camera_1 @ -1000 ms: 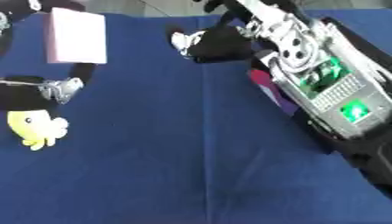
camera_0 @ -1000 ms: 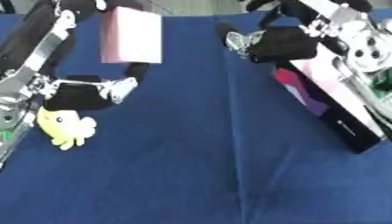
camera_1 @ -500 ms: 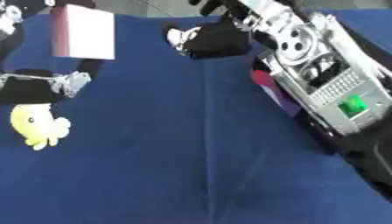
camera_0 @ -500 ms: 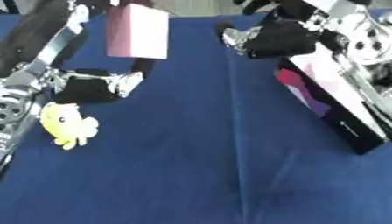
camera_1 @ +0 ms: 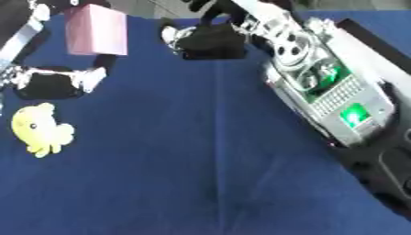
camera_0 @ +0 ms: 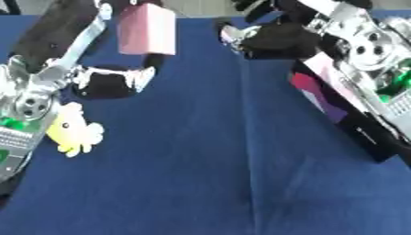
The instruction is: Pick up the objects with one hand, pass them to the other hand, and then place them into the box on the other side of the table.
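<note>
**Pink block held at upper left**

Our left hand (camera_0: 112, 80) has its fingers curled around a pink block (camera_0: 147, 29) at the upper left. Our right hand's (camera_0: 269, 36) fingers are open. A yellow toy (camera_0: 72, 132) lies on the blue table (camera_0: 208, 174); the box (camera_0: 345, 110) sits at right.

I see a table (camera_0: 208, 183) covered in dark blue cloth with a crease running from its far edge toward me. A yellow soft toy (camera_1: 38, 129) lies near its left edge. A dark box (camera_0: 353, 124) with a red and purple print outside lies along its right edge.
</note>
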Tool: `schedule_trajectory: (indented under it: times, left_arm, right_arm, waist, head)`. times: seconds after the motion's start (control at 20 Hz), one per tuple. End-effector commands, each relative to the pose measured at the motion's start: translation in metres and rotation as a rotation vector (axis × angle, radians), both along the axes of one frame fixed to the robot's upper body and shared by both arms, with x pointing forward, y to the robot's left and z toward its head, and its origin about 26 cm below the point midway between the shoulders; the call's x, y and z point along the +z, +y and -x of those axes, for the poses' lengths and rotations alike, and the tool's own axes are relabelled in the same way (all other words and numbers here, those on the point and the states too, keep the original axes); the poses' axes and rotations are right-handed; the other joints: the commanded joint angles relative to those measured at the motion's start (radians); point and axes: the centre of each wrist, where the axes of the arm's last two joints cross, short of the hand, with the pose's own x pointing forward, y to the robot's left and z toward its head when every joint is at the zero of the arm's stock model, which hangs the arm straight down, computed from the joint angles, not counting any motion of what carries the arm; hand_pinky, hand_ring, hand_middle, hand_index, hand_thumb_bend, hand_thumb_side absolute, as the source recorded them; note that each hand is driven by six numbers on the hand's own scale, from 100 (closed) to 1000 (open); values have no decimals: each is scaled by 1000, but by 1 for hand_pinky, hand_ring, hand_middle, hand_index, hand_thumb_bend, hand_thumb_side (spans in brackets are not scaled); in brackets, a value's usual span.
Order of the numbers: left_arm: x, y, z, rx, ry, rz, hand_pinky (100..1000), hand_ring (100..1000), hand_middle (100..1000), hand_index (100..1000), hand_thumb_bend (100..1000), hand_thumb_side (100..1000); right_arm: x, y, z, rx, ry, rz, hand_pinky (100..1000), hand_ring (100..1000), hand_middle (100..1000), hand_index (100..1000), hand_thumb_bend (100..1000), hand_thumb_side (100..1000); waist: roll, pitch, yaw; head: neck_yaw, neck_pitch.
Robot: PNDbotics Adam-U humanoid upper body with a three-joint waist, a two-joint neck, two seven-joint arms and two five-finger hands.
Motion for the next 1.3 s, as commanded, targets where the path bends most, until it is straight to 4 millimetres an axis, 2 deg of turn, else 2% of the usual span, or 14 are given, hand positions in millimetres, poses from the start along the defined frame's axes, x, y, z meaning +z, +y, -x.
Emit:
schedule_trajectory:
  times: [0.05, 0.4, 0.7, 0.95, 1.2, 1.25, 1.3]
  left_arm:
    - [-2, -6, -6, 34, -50, 1, 674, 626, 555, 617, 220, 100]
    - [-16, -17, -18, 64, -135, -13, 664, 617, 546, 610, 249, 100]
    - [-18, -24, -20, 93, -245, -17, 640, 598, 531, 602, 314, 100]
    - [-35, -48, -14, 332, -598, -241, 622, 582, 520, 599, 372, 100]
    - [-36, -58, -8, 387, -725, -269, 617, 579, 520, 623, 417, 100]
    - [-36, -58, -8, 390, -735, -269, 616, 577, 520, 625, 425, 100]
    - [-35, -59, -7, 392, -744, -269, 616, 575, 519, 625, 425, 100]
  right_arm:
    - [8, 3, 6, 28, -17, -25, 669, 818, 785, 836, 169, 458]
    - [7, 10, 8, 84, 41, -48, 665, 821, 785, 841, 161, 504]
    - [3, 14, 9, 124, 83, -44, 666, 823, 780, 846, 189, 489]
    - [0, 17, 10, 142, 122, -39, 667, 824, 777, 851, 203, 473]
    - [-1, 18, 10, 152, 146, -43, 669, 823, 773, 855, 227, 407]
    - [-3, 18, 10, 152, 149, -44, 671, 820, 768, 853, 251, 348]
    - [-4, 19, 10, 151, 152, -45, 672, 820, 768, 853, 253, 352]
  waist:
    - [-1, -27, 2]
    - [-6, -22, 8]
    - [-9, -18, 11]
    - [-11, -15, 11]
    - [-13, -13, 12]
    - [-14, -12, 12]
    - [-14, -11, 13]
  head:
    - [0, -17]
    - [-8, -24]
    - [-11, -29]
    - [-4, -31]
    - [2, -34]
    - [4, -35]
    - [6, -35]
